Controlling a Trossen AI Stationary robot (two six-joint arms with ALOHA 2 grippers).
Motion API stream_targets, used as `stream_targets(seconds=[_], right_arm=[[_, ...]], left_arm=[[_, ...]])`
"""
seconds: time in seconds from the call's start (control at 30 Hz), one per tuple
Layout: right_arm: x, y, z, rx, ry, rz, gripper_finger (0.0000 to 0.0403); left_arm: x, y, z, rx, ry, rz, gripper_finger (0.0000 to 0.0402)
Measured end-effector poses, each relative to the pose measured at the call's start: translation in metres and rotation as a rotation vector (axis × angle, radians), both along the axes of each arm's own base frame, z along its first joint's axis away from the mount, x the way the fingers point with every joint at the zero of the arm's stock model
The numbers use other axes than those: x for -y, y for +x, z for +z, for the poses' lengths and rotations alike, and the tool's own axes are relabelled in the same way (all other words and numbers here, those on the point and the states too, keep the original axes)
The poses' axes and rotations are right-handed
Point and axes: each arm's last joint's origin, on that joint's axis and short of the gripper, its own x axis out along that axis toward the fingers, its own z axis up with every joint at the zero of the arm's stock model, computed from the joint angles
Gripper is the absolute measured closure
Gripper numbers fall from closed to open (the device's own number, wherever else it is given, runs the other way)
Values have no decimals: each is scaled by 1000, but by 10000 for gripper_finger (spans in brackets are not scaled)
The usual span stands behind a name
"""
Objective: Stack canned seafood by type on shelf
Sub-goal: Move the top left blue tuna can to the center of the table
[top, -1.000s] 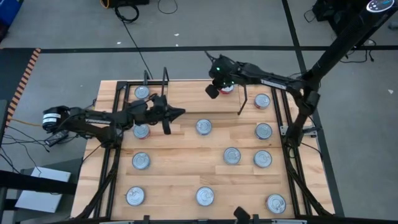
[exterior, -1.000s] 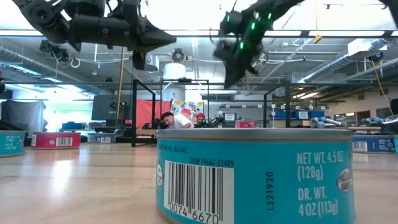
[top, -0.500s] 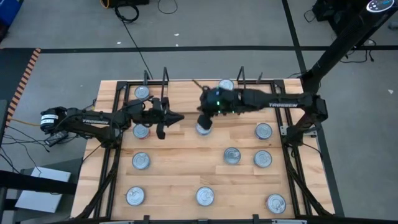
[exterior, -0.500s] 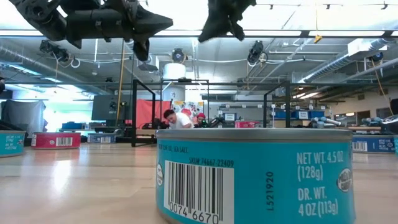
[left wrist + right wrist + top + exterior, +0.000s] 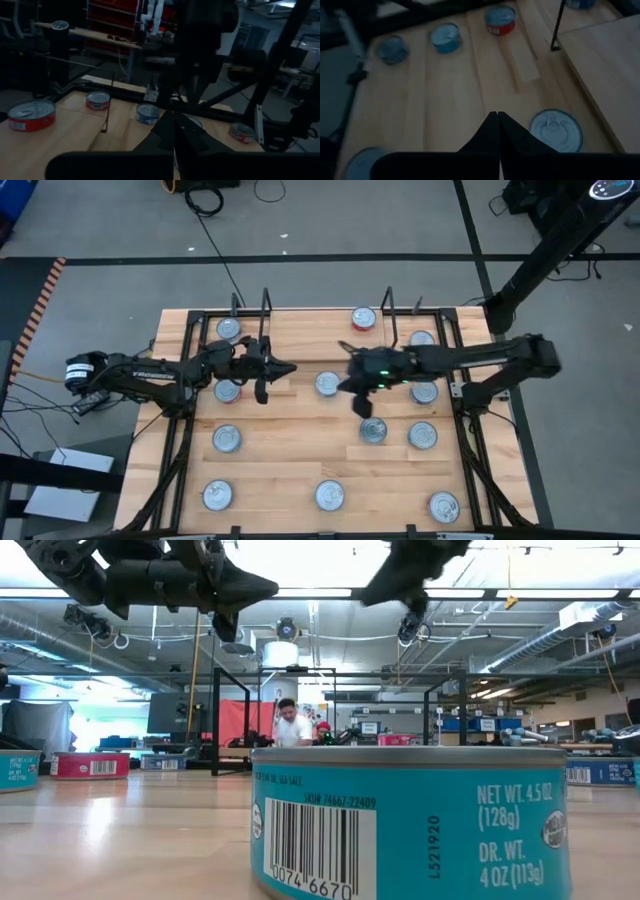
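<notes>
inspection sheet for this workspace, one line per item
surface: wooden tabletop with black frame rails, mostly bare between tins
job's things: shelf along the far edge, one red-sided tin on it; the other tins lie scattered on the tabletop, lids up, such as the centre tin; a blue tin sits right before the low camera
clutter: nothing seen on the table
grippers: left gripper shut and empty, above the table's left half; right gripper shut and empty, above a tin right of centre
cables: black cables on the floor beyond the table
surroundings: open workshop with a person far behind
</notes>
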Motion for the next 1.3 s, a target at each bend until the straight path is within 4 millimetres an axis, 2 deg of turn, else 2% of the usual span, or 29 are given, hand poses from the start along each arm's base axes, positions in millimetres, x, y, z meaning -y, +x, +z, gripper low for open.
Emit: stream_targets(seconds=[0.1,0.27,0.33,0.47,0.6,0.7,0.83,0.9,1.07,1.3], right_arm=[[-4,-30,1,44,9,-7,402],[-7,-72,0,100,15,-30,402],[-7,-84,0,126,32,-33,402],[-9,-100,0,163,29,-48,402],[-8,-103,1,185,-13,-117,402],[-7,-100,4,234,1,-165,402],[-7,-93,8,293,-7,-206,401],[-7,-90,10,321,-2,-211,401],[-7,-84,5,304,15,-222,401],[-8,-80,1,283,35,-221,400]], left_arm=[[5,3,2,-38,-7,14,399],[16,13,18,-240,-2,65,399],[19,15,31,-320,-8,82,399],[20,13,69,-412,-9,91,399],[14,-2,101,-533,50,74,399],[1,-20,114,-684,53,38,400],[-18,-46,126,-803,55,132,400],[-31,-55,131,-795,37,209,400],[-60,-77,127,-860,-78,376,401],[-99,-93,112,-965,-243,556,401]])
